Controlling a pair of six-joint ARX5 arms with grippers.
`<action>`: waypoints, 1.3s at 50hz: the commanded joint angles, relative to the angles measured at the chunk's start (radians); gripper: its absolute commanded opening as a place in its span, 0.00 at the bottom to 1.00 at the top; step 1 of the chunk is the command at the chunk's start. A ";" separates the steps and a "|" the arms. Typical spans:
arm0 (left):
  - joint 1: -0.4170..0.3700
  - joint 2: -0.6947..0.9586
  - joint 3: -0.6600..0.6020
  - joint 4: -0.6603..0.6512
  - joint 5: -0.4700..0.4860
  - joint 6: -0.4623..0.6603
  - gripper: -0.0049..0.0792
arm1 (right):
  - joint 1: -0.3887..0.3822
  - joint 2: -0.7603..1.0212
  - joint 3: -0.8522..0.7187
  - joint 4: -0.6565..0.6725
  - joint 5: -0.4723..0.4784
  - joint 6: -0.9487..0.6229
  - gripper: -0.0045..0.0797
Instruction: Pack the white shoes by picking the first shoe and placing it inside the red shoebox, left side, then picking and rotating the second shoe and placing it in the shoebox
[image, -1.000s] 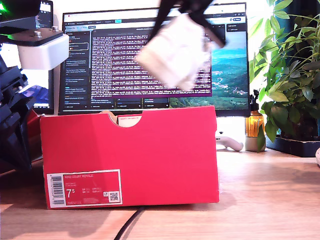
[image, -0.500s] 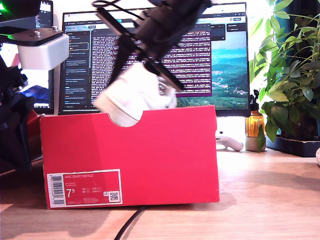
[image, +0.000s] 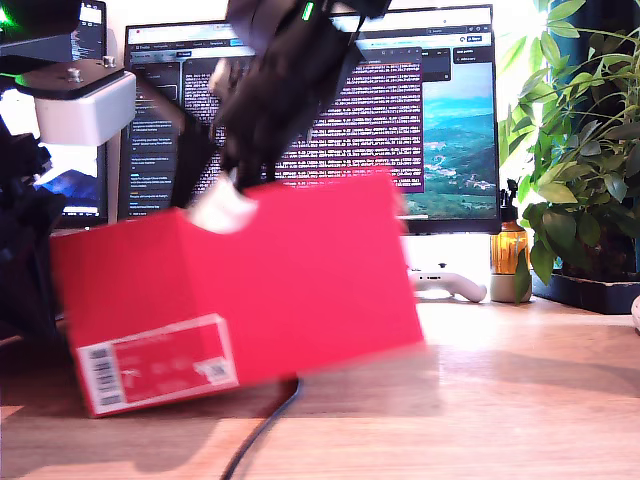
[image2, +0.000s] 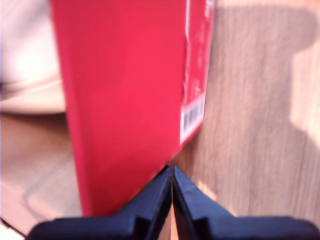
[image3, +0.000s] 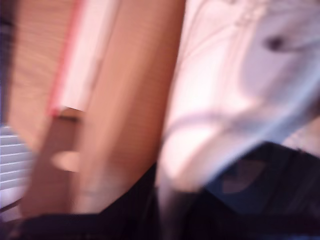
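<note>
1st grip: my first gripper, jaws pressed together, empty, beside box wall.
Box: large red cardboard shoebox tilted, blurred; prob. nudged.
2nd grip: my second gripper pinching white leather sneaker over box's notch.

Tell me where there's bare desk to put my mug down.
Bare desk on the exterior view's right, between the red shoebox and the plant pot, in front of the white controller. A black cable crosses the strip before the box. The exterior view's left is crowded by robot hardware.
</note>
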 joint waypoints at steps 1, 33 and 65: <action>-0.002 0.000 0.007 0.001 -0.005 0.000 0.04 | 0.003 -0.013 0.019 0.025 0.035 -0.014 0.04; -0.002 0.000 0.007 0.000 -0.005 -0.004 0.04 | 0.011 -0.013 0.020 0.055 0.094 0.000 0.34; -0.002 0.000 0.007 0.002 0.024 -0.006 0.04 | -0.064 -0.053 0.243 -0.227 0.099 -0.114 0.38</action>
